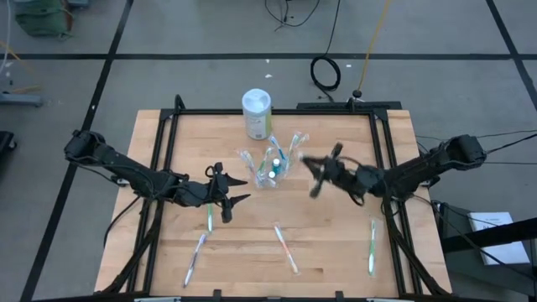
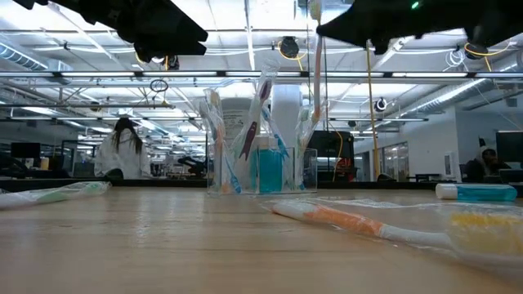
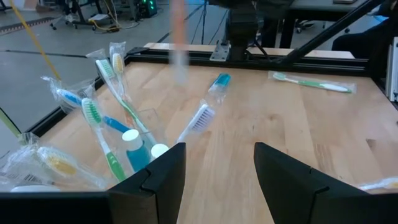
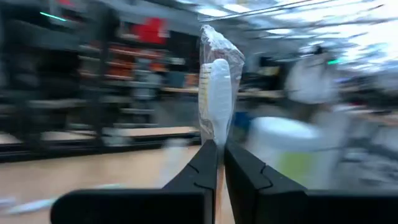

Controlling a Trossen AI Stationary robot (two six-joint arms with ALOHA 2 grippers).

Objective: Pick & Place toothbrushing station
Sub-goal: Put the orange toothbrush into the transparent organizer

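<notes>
A small clear cup (image 1: 273, 168) stands at the table's middle with several wrapped toothbrushes and teal white-capped tubes (image 3: 132, 149) in it; it also shows in the low view (image 2: 261, 167). My right gripper (image 1: 309, 172) hovers just right of the cup, above the table, shut on a wrapped toothbrush (image 4: 217, 87). My left gripper (image 1: 231, 191) is open and empty, left of the cup and above the table; its fingers (image 3: 163, 180) point toward the cup. Loose wrapped toothbrushes lie flat on the table at the near left (image 1: 195, 258), near middle (image 1: 285, 247) and near right (image 1: 370, 246). My right gripper pinches the wrapped toothbrush between its two fingers, on the handle just behind the bristle head (image 4: 216, 138), through the clear wrapper. The fingers lie across the brush. The brush is lifted clear and stands about upright, its handle (image 2: 315, 77) hanging beside the cup.
A white canister with a green label (image 1: 257, 113) stands behind the cup. Another toothbrush (image 1: 208, 216) lies under my left gripper. A black frame (image 1: 277, 110) runs along the table's far edge and sides. People show in the room beyond the table (image 2: 122, 147).
</notes>
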